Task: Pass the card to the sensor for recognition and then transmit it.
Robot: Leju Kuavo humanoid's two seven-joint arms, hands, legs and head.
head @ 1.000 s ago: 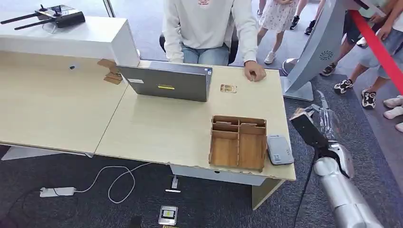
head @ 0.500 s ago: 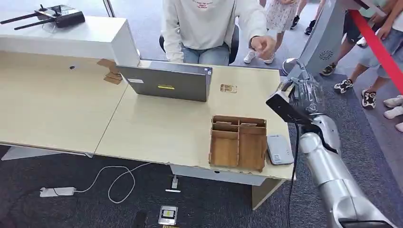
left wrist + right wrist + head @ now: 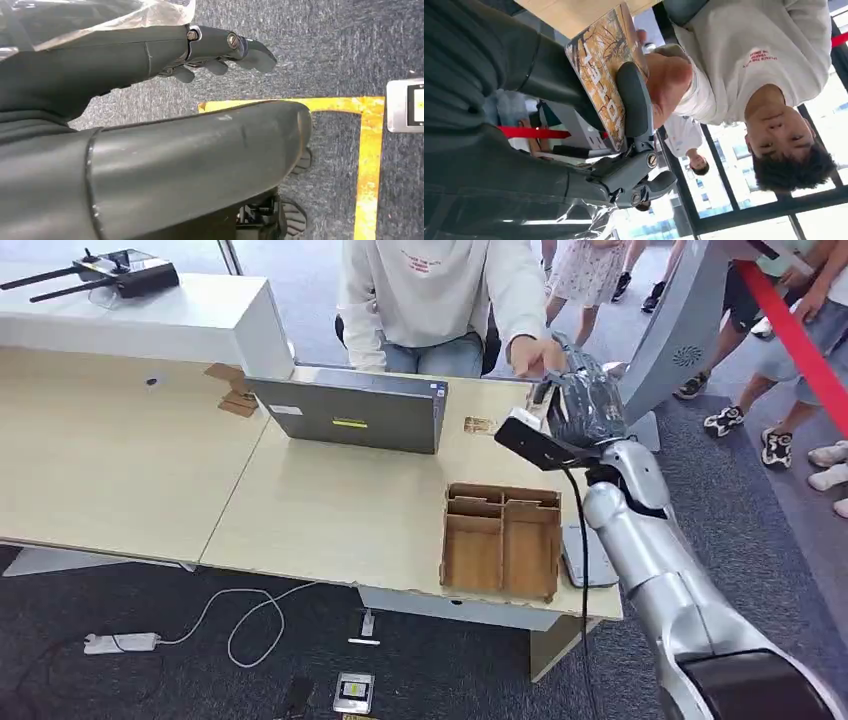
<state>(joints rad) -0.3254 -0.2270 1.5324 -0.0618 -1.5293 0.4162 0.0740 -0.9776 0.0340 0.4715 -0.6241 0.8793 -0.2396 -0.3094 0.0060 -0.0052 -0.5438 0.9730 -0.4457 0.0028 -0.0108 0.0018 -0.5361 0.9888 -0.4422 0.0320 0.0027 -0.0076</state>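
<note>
Standing by the pale wooden surface (image 3: 330, 510) here. The right robot hand (image 3: 580, 400) is up over the far edge, right against the hand of the person in the white sweatshirt (image 3: 440, 290) seated behind it. From its wrist view you can see that robot hand (image 3: 624, 130) pinching a flat rectangular card with a brown-and-gold printed picture (image 3: 606, 70), a finger across the printed face, the person's fingers touching the card's far end. So it's grasped, and looks to me like a handover in progress.

The card seems thin, stiff and light, probably slick too, so I'd guess it could slide out of a loose pinch. Gripping flat across both faces near one end, leaving the other end free for the person, seems sensible.

The left robot hand (image 3: 220, 50) hangs above the grey carpet, holding nothing, fingers open and extended. The grey card reader (image 3: 590, 555) sits beside the brown wooden compartment tray (image 3: 500, 540).
</note>
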